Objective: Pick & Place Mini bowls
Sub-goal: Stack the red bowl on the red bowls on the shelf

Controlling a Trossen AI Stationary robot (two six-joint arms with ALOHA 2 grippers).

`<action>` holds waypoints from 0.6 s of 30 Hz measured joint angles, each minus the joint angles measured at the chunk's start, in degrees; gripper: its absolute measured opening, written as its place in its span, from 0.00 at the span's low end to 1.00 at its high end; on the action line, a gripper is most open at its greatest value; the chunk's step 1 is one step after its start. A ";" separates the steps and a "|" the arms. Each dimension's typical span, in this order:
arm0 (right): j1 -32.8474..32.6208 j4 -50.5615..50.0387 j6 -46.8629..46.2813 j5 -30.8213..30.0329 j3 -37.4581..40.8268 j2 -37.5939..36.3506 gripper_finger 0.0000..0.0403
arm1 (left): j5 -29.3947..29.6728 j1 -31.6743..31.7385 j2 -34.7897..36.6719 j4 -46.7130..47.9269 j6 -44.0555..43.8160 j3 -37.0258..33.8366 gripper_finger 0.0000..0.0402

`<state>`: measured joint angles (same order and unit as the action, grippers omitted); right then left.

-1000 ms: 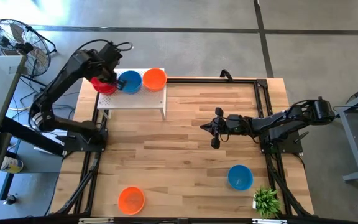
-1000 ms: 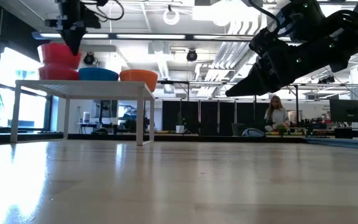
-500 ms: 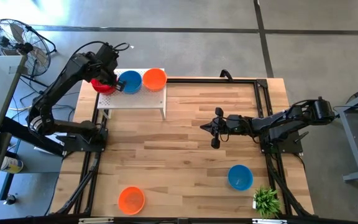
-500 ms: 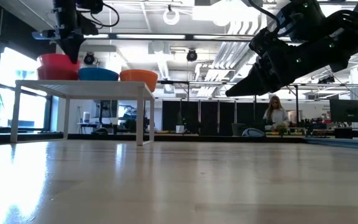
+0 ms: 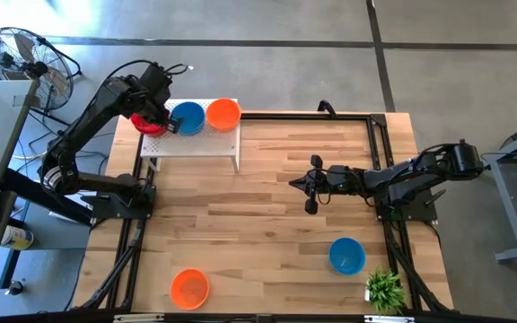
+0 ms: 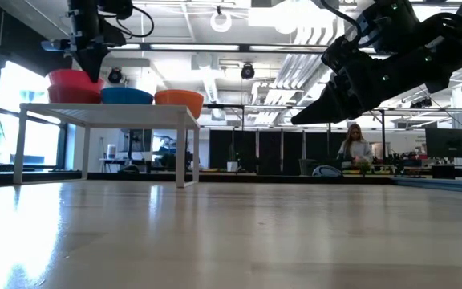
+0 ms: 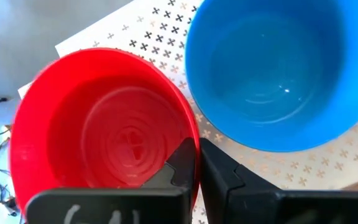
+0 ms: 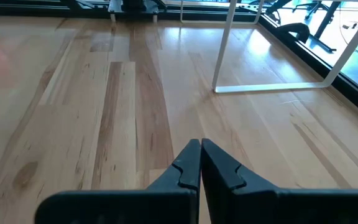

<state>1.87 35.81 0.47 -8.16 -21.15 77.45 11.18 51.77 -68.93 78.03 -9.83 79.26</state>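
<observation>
No readable text, label, brand or number anywhere; pale scrawl on left end effector (image 7: 194,163) body illegible.

Red bowl (image 7: 104,149) and blue bowl (image 7: 278,74): smooth glossy plastic. Stand (image 5: 196,142): white, matt, perforated sheet. Tabletop (image 5: 267,224): pale wood planks, slight sheen.

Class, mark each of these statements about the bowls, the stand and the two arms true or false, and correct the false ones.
1. Three bowls sit on the white stand. True.
2. The left gripper pinches the red bowl's rim. True.
3. The blue bowl on the stand lies between the red bowl and the orange bowl on the stand. True.
4. The right gripper holds a bowl. False: it is shut on nothing above the table.
5. Both bowls on the table are orange. False: one is orange, one blue.
</observation>
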 joint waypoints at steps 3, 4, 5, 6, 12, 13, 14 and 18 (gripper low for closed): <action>0.00 0.00 0.00 0.00 0.00 0.00 0.00 | 0.01 0.00 0.00 -0.03 -0.07 0.00 0.04; 0.00 0.00 0.00 0.00 0.00 0.00 0.00 | 0.10 0.00 0.00 -0.01 -0.38 0.00 0.05; 0.00 0.00 0.00 0.00 0.00 0.00 0.00 | 0.12 0.00 0.00 -0.01 -0.45 0.00 0.06; 0.00 0.00 0.00 0.00 0.00 0.00 0.00 | 0.15 0.00 0.00 -0.01 -0.45 0.00 0.06; 0.00 0.00 0.00 0.00 0.00 0.00 0.00 | 0.24 0.00 0.00 0.86 -0.47 0.00 0.12; 0.00 0.00 0.00 0.00 0.00 0.00 0.00 | 0.24 0.00 0.00 1.19 -0.47 0.00 0.13; 0.00 0.00 0.00 0.00 0.00 0.00 0.00 | 0.26 0.00 0.00 1.57 -0.47 0.00 0.15; 0.00 0.00 0.00 0.00 0.00 0.00 0.00 | 0.30 0.00 0.00 2.10 -0.34 0.00 0.21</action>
<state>1.87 35.81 0.47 -8.16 -21.15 77.45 11.49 51.77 -68.93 80.14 -10.17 79.26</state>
